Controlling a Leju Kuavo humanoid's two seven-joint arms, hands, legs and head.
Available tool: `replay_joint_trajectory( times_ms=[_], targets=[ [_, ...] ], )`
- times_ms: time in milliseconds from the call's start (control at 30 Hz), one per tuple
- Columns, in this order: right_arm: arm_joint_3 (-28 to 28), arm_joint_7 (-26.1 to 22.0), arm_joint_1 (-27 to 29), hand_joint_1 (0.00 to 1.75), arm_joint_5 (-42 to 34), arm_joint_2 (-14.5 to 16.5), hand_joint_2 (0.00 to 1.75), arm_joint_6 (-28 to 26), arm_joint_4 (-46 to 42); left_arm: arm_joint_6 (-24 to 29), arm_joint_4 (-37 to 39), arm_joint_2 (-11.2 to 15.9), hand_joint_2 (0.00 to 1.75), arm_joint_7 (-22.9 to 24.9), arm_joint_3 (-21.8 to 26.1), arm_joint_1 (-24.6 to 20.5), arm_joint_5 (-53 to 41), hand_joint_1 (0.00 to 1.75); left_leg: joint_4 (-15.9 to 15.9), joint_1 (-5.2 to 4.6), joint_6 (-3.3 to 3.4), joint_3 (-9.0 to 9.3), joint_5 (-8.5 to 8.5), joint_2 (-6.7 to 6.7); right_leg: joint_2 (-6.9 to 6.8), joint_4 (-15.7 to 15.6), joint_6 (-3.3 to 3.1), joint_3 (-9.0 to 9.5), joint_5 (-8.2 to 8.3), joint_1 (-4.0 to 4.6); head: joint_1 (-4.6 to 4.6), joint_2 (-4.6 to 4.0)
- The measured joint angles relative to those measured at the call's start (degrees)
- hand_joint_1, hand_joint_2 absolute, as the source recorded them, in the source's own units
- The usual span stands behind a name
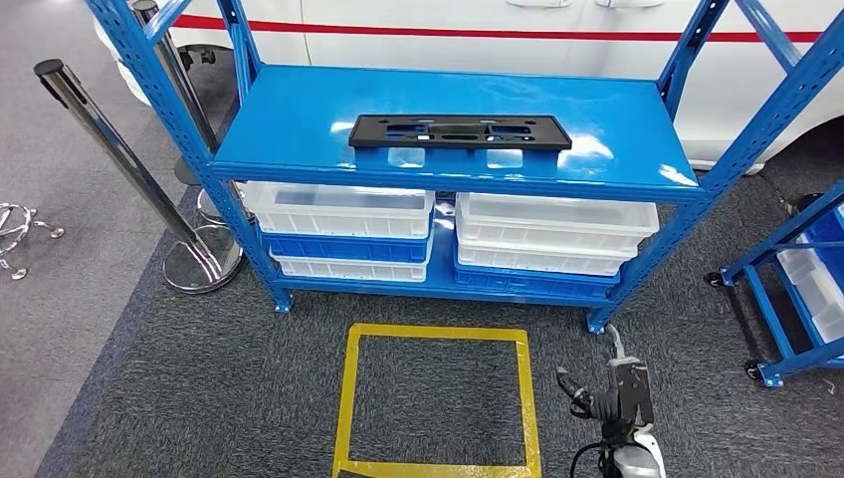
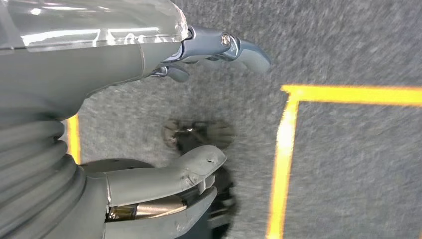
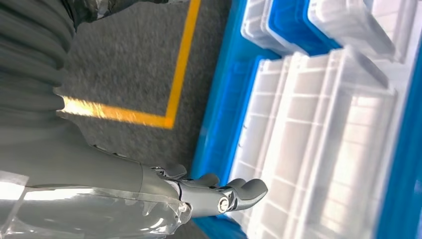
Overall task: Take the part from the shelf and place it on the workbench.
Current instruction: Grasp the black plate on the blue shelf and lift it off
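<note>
From my head camera I record the blue shelf [image 1: 299, 129] directly ahead, with the part [image 1: 460, 131], a flat black plate with cut-outs, lying flat near the middle of its top deck, nothing touching it. Below the deck sit stacked white and blue bins [image 1: 343, 231] in two columns. A yellow taped square [image 1: 348, 398] marks the grey carpet in front of the shelf. Chrome stanchion posts [image 1: 129, 164] stand at the shelf's left end, a second blue rack [image 1: 796, 289] on castors stands to the right, and a white vehicle body with a red stripe [image 1: 498, 30] fills the background. The right arm shows low in the head view, well below the deck. The right hand [image 3: 209, 191] hangs spread and empty, fingers extended beside the lower bins. The left hand [image 2: 199, 109] hangs over the carpet near the tape, thumb and fingers apart, holding nothing.
</note>
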Motion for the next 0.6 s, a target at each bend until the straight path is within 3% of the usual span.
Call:
replay_joint_trajectory(
  times_ms=[67, 100, 133, 200, 267, 333, 433, 533, 567, 600],
  targets=[
    [0.0, 1.4, -0.1, 0.00, 1.1, -0.3, 1.75, -0.8, -1.7, 0.0, 0.0, 0.1, 1.75, 0.0, -0.2, -0.1, -0.1, 0.00, 0.1, -0.07, 0.13, -0.08, -0.05, 0.00, 0.00, 5.7, 0.24, -2.71, -1.91, -0.06, 0.01, 0.00],
    [0.2, 2.3, -0.1, 0.00, 2.0, -0.3, 1.75, -1.4, -2.8, 0.0, 0.0, 0.1, 1.75, 0.0, -0.2, -0.1, -0.1, 0.00, 0.3, -0.05, 0.08, -0.10, -0.11, -0.02, -0.01, 6.0, 0.39, -2.90, -1.30, -0.16, -0.01, 0.00],
    [0.5, 3.2, -0.1, 0.00, 3.2, -0.4, 1.75, -2.3, -4.0, 0.0, 0.0, 0.1, 1.75, 0.0, -0.3, -0.1, -0.2, 0.00, 0.5, 0.00, -0.03, -0.12, -0.23, -0.05, -0.02, 4.5, 0.54, -2.18, 0.21, -0.30, 0.00, 0.00],
    [1.6, 5.1, -0.5, 0.00, 5.9, -0.4, 1.75, -4.5, -6.7, 0.0, 0.1, 0.1, 1.75, 0.1, -0.6, -0.1, -0.4, 0.00, 1.3, 0.07, -0.54, -0.32, -0.67, -0.09, 0.00, -2.1, 0.80, 1.07, 3.69, -0.57, 0.00, 0.00],
    [3.4, 7.0, -1.2, 0.00, 8.5, -0.5, 1.75, -6.4, -9.3, -0.1, 0.1, 0.1, 0.87, 0.3, -0.9, -0.3, -0.6, 0.00, 2.2, -0.05, -1.19, -0.83, -1.08, -0.10, 0.16, -6.3, 0.38, 2.83, 4.90, -0.56, -0.02, 0.00],
    [5.4, 8.4, -1.6, 0.00, 10.1, -0.6, 1.75, -7.7, -11.6, -0.1, 0.1, 0.1, 0.00, 0.3, -1.1, -0.5, -0.8, 0.00, 2.5, -0.14, -1.65, -1.16, -1.10, -0.10, 0.28, -6.8, -0.47, 2.68, 4.80, -0.36, -0.04, 0.00],
    [8.2, 10.0, -1.9, 0.00, 12.4, -0.7, 1.75, -9.3, -14.9, -0.1, 0.1, 0.1, 0.00, 0.4, -1.3, -0.6, -1.0, 0.00, 4.6, 0.06, -2.37, -2.08, -2.60, -0.12, 0.20, -6.9, -1.50, 2.64, 5.03, -0.42, -0.03, 0.00],
    [11.1, 11.0, -2.7, 0.00, 14.7, -1.0, 1.75, -10.4, -18.1, -0.3, 0.2, 0.2, 0.00, 1.0, -1.6, -0.8, -1.1, 0.00, 14.5, 0.33, -3.03, -6.59, -7.48, -0.11, 0.15, -6.9, -2.08, 2.59, 5.06, -0.22, -0.04, 0.00],
    [11.8, 11.3, -2.9, 0.00, 15.3, -1.0, 1.75, -10.5, -18.8, -0.4, 0.3, 0.2, 0.00, 1.4, -1.6, -0.8, -1.1, 0.00, 17.3, 0.36, -3.06, -7.99, -8.39, -0.11, 0.14, -6.9, -2.14, 2.60, 5.05, -0.11, -0.03, 0.00],
    [12.7, 11.7, -3.1, 0.00, 16.1, -1.2, 1.75, -10.6, -19.5, -0.4, 0.3, 0.2, 0.00, 2.0, -1.7, -0.8, -1.2, 0.00, 18.4, 0.36, -2.95, -8.57, -8.21, -0.11, 0.14, -6.9, -2.16, 2.61, 5.03, 0.02, -0.03, 0.00]
  ],
)
